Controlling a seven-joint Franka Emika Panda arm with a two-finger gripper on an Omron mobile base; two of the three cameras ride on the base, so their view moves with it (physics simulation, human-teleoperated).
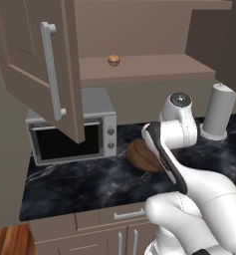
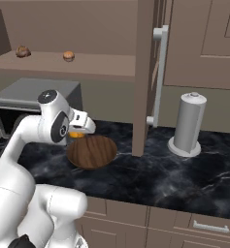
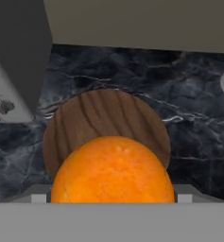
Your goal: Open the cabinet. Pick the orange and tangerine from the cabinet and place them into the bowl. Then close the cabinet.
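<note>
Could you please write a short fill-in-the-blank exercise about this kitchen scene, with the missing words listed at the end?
1. The claw holds an orange fruit above the wooden ____.
2. The doors of the cabinet are ____.
3. On the counter, left of the bowl, stands a grey ____.
4. The grey cylinder stands ____ on the counter.

Missing words: bowl; open; microwave; upright
</note>
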